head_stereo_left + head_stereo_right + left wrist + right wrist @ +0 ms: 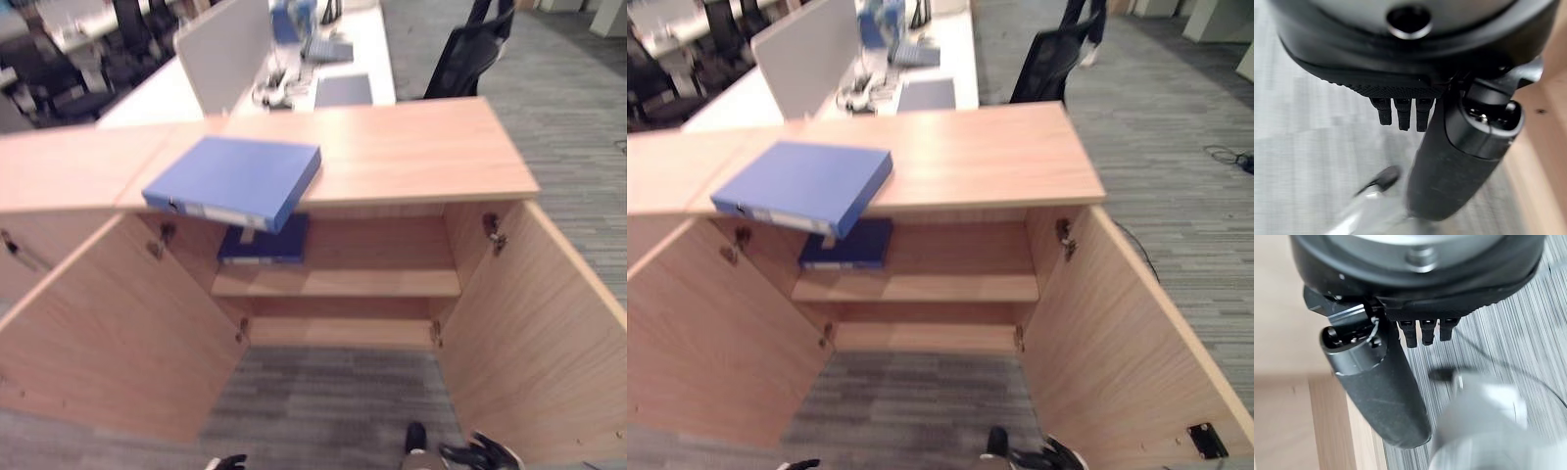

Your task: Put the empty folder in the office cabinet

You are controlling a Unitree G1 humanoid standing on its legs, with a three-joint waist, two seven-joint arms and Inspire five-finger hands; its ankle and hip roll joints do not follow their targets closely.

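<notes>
Fingers of both hands hang relaxed, empty, cut off low; folder overhangs cabinet.

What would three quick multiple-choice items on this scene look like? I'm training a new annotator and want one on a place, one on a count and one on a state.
1. Where does the upper blue folder lie?
A. on the carpet
B. on the cabinet top, overhanging its front edge
C. on the lower shelf

2. How many blue folders show at the cabinet?
A. one
B. two
C. four

3. How do the cabinet doors stand?
A. both swung open
B. both closed
C. one open, one closed

Answers:
1 B: the blue folder rests on the cabinet top, its near edge past the front.
2 B: besides that one, a darker second folder lies flat on the upper shelf.
3 A: the left door and the right door both stand wide, showing the shelves.

The left hand and right hand hang low, fingers relaxed, holding nothing.
</notes>
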